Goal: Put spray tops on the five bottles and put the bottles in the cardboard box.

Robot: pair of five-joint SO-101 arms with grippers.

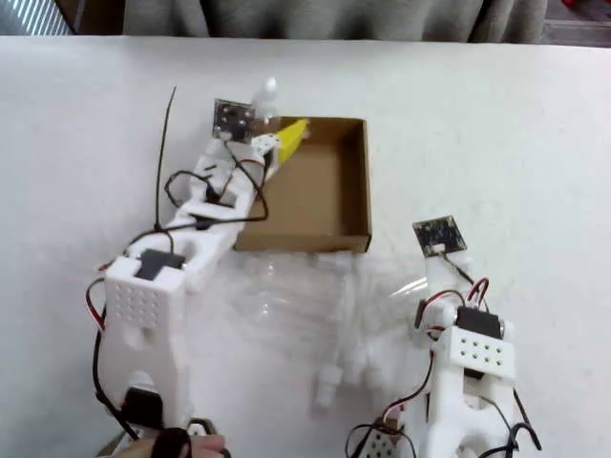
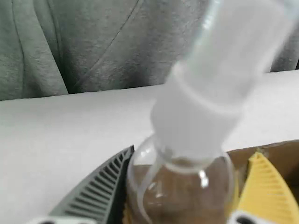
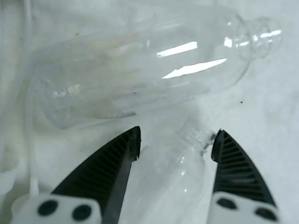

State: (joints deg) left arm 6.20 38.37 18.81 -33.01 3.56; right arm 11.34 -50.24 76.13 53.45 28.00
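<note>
At the box (image 1: 325, 205) corner, left hand (image 1: 280, 143) clamps bottle (image 2: 184, 186).

The left gripper (image 2: 191, 156) clasps a clear bottle (image 2: 180, 191) by its shoulder, a grey ribbed finger (image 2: 96, 196) on one side and a yellow finger (image 2: 266, 186) on the other. A white spray top (image 2: 210, 93) sits on the bottle's neck, tilted and close to the lens. An edge of the cardboard box (image 2: 280, 149) shows beside the yellow finger. The white table (image 2: 60, 140) stretches beyond, with folds of grey cloth (image 2: 70, 42) behind it.
</note>
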